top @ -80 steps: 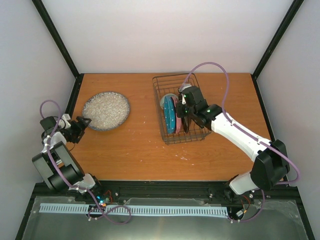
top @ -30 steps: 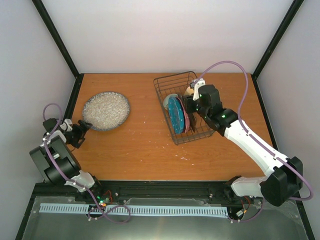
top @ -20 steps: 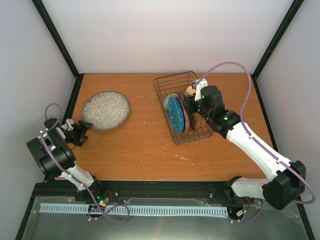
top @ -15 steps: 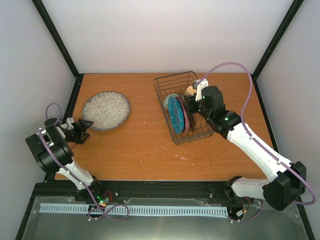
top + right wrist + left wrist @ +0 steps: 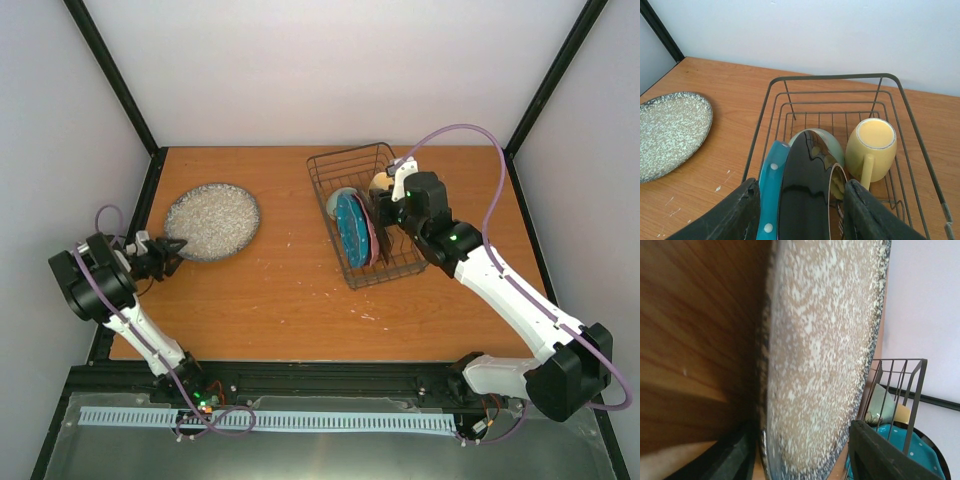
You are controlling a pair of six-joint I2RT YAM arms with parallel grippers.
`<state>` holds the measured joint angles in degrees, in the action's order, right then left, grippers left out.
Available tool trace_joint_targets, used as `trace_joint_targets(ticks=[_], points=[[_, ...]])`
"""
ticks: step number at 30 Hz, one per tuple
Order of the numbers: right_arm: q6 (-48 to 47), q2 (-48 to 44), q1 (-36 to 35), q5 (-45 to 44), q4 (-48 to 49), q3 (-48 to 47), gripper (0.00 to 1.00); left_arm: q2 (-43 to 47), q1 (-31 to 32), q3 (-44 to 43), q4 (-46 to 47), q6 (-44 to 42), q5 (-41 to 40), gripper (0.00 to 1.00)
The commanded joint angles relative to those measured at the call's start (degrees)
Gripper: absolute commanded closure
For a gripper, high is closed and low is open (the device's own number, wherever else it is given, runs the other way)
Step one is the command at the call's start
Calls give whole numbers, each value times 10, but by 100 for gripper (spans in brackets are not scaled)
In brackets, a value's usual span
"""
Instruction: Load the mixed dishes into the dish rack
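The grey speckled plate lies flat on the table at the left. My left gripper is at its near-left rim, open, with one finger on the table side and the other over the plate. The dish rack holds the yellow mug, the pale green bowl, the blue dotted plate, the pink-red dotted plate and a glossy dark plate, which faces up in the right wrist view. My right gripper hangs open over these upright plates.
The rack stands skewed at the back right of the wooden table. Black frame posts run along the table's left and right sides, and white walls close the space behind.
My left gripper has slid up to the speckled plate's rim and its jaws have narrowed around it. The right gripper lifted out of the rack, which turned slightly, then held still.
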<state>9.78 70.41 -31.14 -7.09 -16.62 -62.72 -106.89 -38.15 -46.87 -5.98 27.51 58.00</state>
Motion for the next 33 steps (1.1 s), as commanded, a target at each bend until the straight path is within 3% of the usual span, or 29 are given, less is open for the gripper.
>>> trace_joint_targets(ticks=[1,12,16,23,33], points=[[-8,-6,6,-5,19,0,54,-39,5,-23,15,6,-25,51],[-12,2,6,-6,14,-11,54,-97,48,-37,43,15,-29,79],[-12,2,6,-6,12,-12,54,-100,57,-37,54,18,-27,99],[-9,3,6,-1,10,-15,54,-64,59,-24,59,16,-25,99],[-6,-3,6,38,21,-15,54,94,59,5,67,34,23,99]])
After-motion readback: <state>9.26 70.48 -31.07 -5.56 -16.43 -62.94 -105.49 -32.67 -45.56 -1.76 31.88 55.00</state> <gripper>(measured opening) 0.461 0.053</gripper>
